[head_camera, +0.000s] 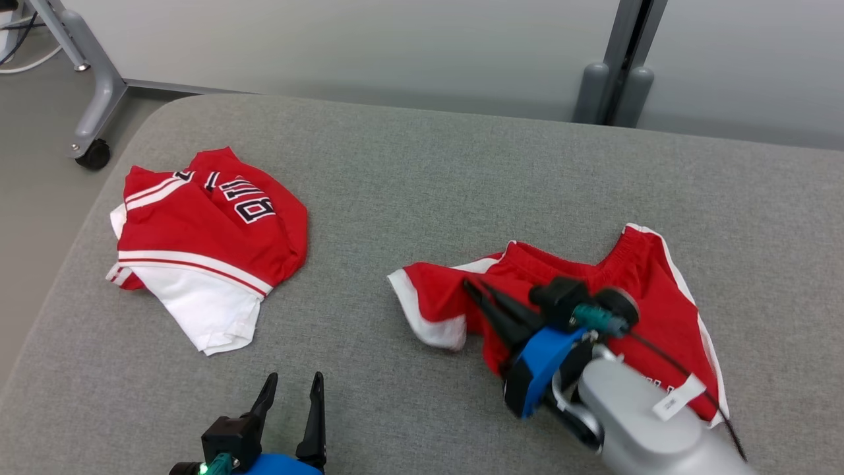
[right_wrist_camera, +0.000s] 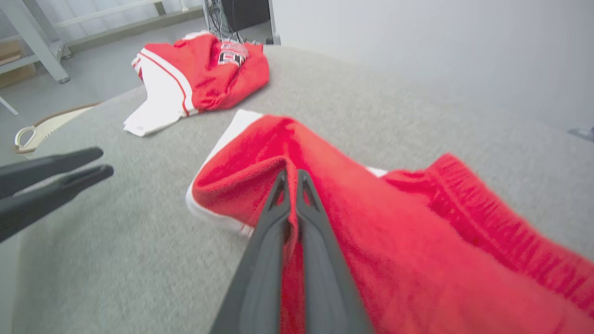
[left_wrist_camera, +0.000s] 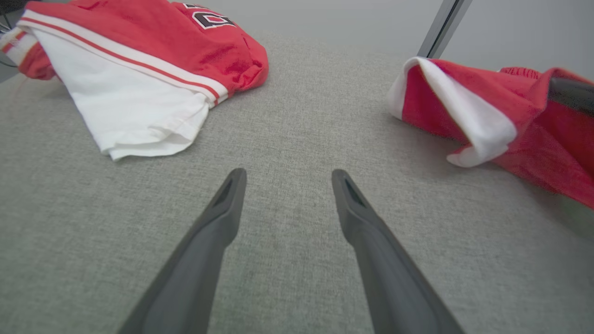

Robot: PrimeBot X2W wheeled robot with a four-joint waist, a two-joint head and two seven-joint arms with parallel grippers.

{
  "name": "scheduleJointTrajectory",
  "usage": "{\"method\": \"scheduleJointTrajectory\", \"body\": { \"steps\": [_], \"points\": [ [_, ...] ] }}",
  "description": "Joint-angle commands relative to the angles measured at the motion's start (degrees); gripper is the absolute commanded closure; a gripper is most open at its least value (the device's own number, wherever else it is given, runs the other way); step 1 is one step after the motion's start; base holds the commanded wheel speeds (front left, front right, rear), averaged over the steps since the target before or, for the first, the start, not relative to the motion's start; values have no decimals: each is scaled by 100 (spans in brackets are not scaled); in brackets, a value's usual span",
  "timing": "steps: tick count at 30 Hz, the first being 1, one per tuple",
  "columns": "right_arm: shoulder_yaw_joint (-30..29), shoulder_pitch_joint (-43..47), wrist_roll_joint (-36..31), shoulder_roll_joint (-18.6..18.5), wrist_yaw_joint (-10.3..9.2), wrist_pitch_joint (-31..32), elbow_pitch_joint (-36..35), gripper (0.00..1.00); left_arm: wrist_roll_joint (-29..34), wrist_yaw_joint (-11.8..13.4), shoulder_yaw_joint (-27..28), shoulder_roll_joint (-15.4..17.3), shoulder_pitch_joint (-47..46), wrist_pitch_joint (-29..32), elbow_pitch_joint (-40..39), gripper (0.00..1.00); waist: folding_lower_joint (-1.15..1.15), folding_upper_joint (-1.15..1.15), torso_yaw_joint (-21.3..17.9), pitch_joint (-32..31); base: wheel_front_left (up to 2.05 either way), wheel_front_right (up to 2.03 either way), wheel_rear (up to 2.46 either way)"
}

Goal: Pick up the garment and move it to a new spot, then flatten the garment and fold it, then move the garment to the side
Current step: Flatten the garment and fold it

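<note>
The garment (head_camera: 659,290) is a pair of red shorts with white trim, lying crumpled on the right of the grey padded table (head_camera: 461,171). My right gripper (head_camera: 476,287) is shut on a raised fold of its red cloth near the white-edged leg hem; in the right wrist view the right gripper (right_wrist_camera: 291,175) pinches a ridge of the garment (right_wrist_camera: 394,232). My left gripper (head_camera: 295,379) stands open and holds nothing at the table's near edge, apart from the garment (left_wrist_camera: 524,116). Bare table lies under the left gripper (left_wrist_camera: 287,174).
A second piece, a red and white jersey (head_camera: 211,231) with black lettering, lies bunched at the table's left, also seen as the jersey (left_wrist_camera: 139,55). The table's left edge drops to the floor, where a grey frame leg with a caster (head_camera: 92,155) stands. A grey post (head_camera: 616,72) rises behind.
</note>
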Motion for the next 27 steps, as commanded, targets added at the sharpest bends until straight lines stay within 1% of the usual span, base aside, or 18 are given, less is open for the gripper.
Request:
{"method": "scheduleJointTrajectory", "body": {
  "steps": [1,4,8,13,16,18,22,24,27],
  "points": [
    [-126,-162,10,-67,0,-26,-220,100,-21,14,-15,-1,-69,-15,-15,0,-1,0,7,-25,0,0,0],
    [-556,-510,-69,-301,0,-26,-880,100,-38,-4,-58,-3,-60,-15,-14,0,-1,0,59,-108,0,0,0],
    [-871,-1142,-243,-542,0,-27,-1590,100,-54,-19,-150,-2,-14,-15,20,0,-1,0,160,-219,0,0,0],
    [-725,-1864,-133,-749,0,-25,-2222,100,-121,-34,-223,-3,138,-15,62,0,-1,0,214,-335,0,0,0],
    [-609,-2015,64,-854,0,-26,-2491,100,-141,-17,-220,-3,235,-15,95,0,-1,0,144,-394,0,0,0],
    [-603,-1884,224,-947,0,-26,-2667,100,-148,3,-185,-3,288,-16,103,0,-1,0,57,-424,0,0,0],
    [-541,-1170,493,-1368,0,-24,-2783,100,-134,-12,-171,-3,358,-16,102,0,-1,0,-170,-450,0,0,0],
    [-607,-690,635,-1624,0,-26,-2697,100,-121,-11,-164,-1,347,-16,86,0,-1,0,-290,-454,0,0,0],
    [-875,228,850,-1973,0,-26,-2374,100,-120,-6,-160,-1,298,-15,71,0,-1,0,-427,-462,0,0,0]
  ]
}}
